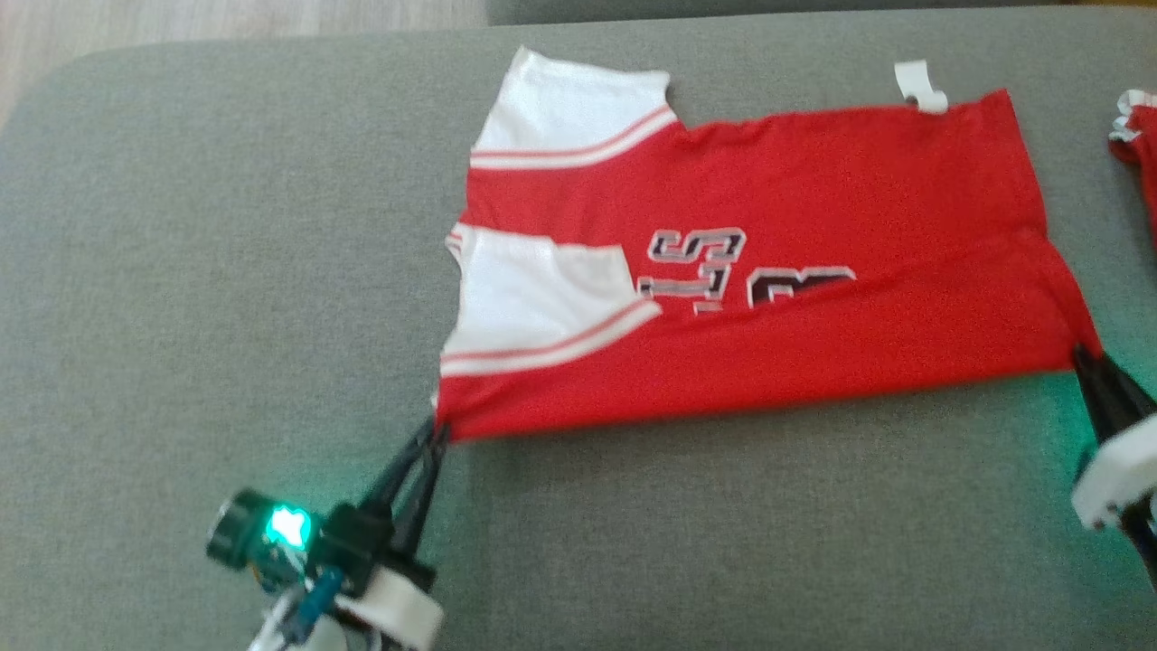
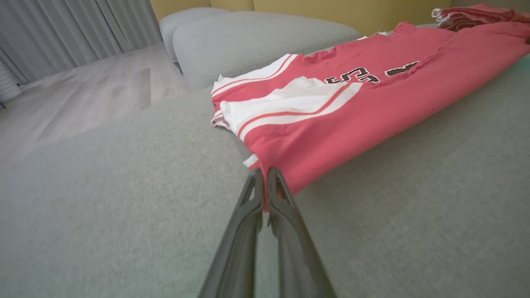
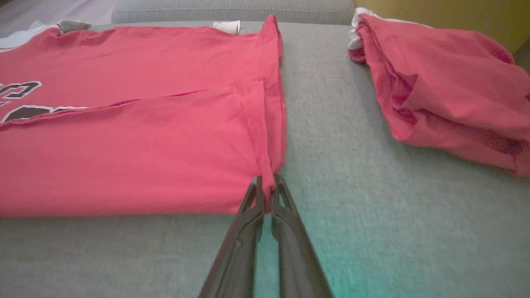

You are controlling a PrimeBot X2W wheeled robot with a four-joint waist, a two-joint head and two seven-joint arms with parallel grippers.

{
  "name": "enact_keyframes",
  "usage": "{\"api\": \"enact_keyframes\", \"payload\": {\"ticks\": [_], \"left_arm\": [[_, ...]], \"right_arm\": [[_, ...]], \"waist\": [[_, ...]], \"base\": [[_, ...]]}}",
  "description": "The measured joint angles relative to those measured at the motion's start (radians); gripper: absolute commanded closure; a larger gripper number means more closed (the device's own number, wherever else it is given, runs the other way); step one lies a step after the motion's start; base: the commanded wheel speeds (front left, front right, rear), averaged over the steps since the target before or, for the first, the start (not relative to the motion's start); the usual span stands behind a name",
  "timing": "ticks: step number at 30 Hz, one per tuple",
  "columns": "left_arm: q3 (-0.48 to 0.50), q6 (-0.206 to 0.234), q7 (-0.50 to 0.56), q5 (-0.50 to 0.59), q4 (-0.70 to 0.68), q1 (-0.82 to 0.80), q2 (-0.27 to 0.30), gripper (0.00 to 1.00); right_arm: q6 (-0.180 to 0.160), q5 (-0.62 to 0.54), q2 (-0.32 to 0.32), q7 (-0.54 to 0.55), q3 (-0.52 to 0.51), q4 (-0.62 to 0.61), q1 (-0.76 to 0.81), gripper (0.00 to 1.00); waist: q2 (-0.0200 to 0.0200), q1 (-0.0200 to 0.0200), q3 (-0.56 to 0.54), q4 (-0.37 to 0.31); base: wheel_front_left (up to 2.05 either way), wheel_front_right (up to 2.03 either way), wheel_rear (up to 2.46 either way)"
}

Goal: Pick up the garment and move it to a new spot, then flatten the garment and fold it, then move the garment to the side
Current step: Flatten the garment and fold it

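grey cushion (image 1: pixel 181 271): carries everything | garment (image 1: pixel 813 199): red jersey with white sleeves, folded lengthwise, flat mid-cushion, sleeves left, hem right | second red garment (image 3: pixel 447 82): bunched, apart on the right | left gripper (image 1: pixel 438 432): clamped on garment's near sleeve-end corner | right gripper (image 1: pixel 1080 353): clamped on near hem corner | white tag (image 1: pixel 917 86): at far hem corner

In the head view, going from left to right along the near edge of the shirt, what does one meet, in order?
left gripper → red and white shirt → right gripper
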Motion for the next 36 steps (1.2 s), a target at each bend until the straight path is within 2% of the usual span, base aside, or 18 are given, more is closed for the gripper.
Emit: {"api": "enact_keyframes", "payload": {"ticks": [6, 15, 16, 17, 18, 19, 21, 22, 23, 27, 32, 36], "left_arm": [[-0.034, 0.010, 0.022, -0.019, -0.044, 0.106, 0.001, 1.00], [-0.055, 0.025, 0.053, -0.047, -0.101, 0.178, 0.012, 1.00], [-0.057, 0.025, 0.059, -0.049, -0.104, 0.180, 0.014, 1.00], [-0.058, 0.025, 0.061, -0.052, -0.105, 0.181, 0.015, 1.00], [-0.058, 0.025, 0.070, -0.053, -0.107, 0.181, 0.015, 1.00], [-0.061, 0.023, 0.077, -0.053, -0.108, 0.179, 0.016, 1.00], [-0.070, 0.006, 0.100, -0.053, -0.108, 0.176, 0.016, 0.47], [-0.076, -0.001, 0.116, -0.053, -0.108, 0.175, 0.016, 0.47], [-0.078, -0.002, 0.126, -0.053, -0.108, 0.173, 0.016, 0.00], [-0.066, -0.001, 0.138, -0.063, -0.119, 0.138, 0.025, 0.00], [-0.001, -0.006, 0.156, -0.087, -0.195, 0.029, 0.047, 0.00], [0.037, -0.077, 0.228, -0.088, -0.205, -0.151, 0.109, 0.00]], "right_arm": [[0.000, -0.007, -0.025, 0.011, -0.053, -0.088, 0.129, 1.00], [0.000, -0.060, -0.025, 0.071, -0.170, -0.238, 0.289, 1.00], [0.000, -0.066, -0.021, 0.080, -0.186, -0.253, 0.304, 0.85], [0.000, -0.072, -0.015, 0.091, -0.200, -0.269, 0.316, 0.59], [0.000, -0.078, -0.008, 0.102, -0.211, -0.284, 0.325, 0.10], [0.000, -0.083, 0.000, 0.114, -0.222, -0.299, 0.334, 0.00], [0.000, -0.096, 0.012, 0.120, -0.245, -0.321, 0.345, 0.00], [0.000, -0.104, 0.016, 0.120, -0.259, -0.332, 0.347, 0.00], [0.000, -0.112, 0.018, 0.120, -0.270, -0.346, 0.346, 0.00], [0.000, -0.146, 0.037, 0.109, -0.290, -0.420, 0.346, 0.00], [0.000, -0.190, 0.071, 0.081, -0.296, -0.491, 0.340, 0.00], [0.000, -0.219, 0.103, 0.080, -0.283, -0.523, 0.306, 0.00]], "waist": [[0.0000, 0.0000, -0.017, 0.002], [0.0000, 0.0000, -0.013, 0.003], [0.0000, 0.0000, -0.011, 0.004], [0.0000, 0.0000, -0.011, 0.004], [0.0000, 0.0001, -0.010, 0.004], [0.0000, 0.0001, -0.010, 0.003], [0.0000, 0.0001, -0.009, 0.002], [0.0000, 0.0001, -0.008, 0.000], [0.0000, 0.0001, -0.007, -0.003], [0.0000, 0.0001, -0.002, -0.020], [0.0000, 0.0002, 0.024, -0.049], [0.0000, 0.0002, 0.055, -0.078]], "base": [[0.00, 0.00, 0.00], [0.00, 0.00, 0.00], [0.00, 0.00, 0.00], [0.00, 0.00, 0.00], [0.00, 0.00, 0.00], [0.00, 0.00, 0.00], [0.00, 0.00, 0.00], [0.00, 0.00, 0.00], [0.00, 0.00, 0.00], [0.00, 0.00, 0.00], [0.00, 0.00, 0.00], [0.00, 0.00, 0.00]]}}
